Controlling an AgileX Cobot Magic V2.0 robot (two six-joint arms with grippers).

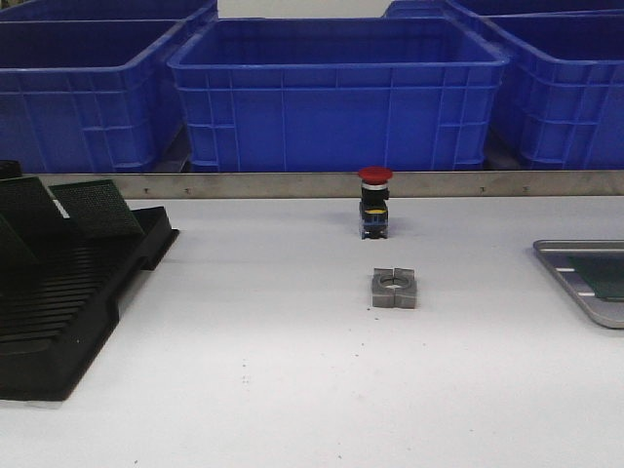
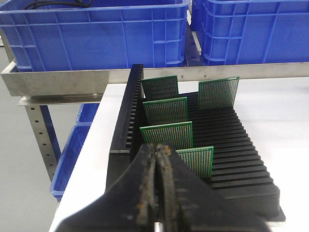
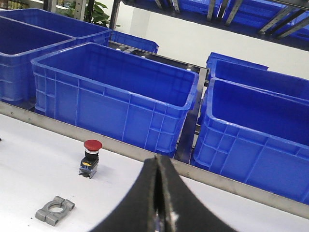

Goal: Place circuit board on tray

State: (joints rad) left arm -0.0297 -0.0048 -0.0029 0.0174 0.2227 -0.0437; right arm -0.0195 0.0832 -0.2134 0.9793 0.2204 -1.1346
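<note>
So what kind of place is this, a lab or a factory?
Probably a factory or electronics assembly bench: big blue bins line the back, a black slotted rack holds green circuit boards, and a red push-button stands on the white table.

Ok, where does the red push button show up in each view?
Front view: the button stands at the table's centre, just behind the grey clamp block.
Left wrist view: not in it; only the black rack with green boards shows.
Right wrist view: the button is left of centre, near the steel rail, with the block in front of it.
Shared landmark: the blue bins behind the rail appear in all three.
</note>
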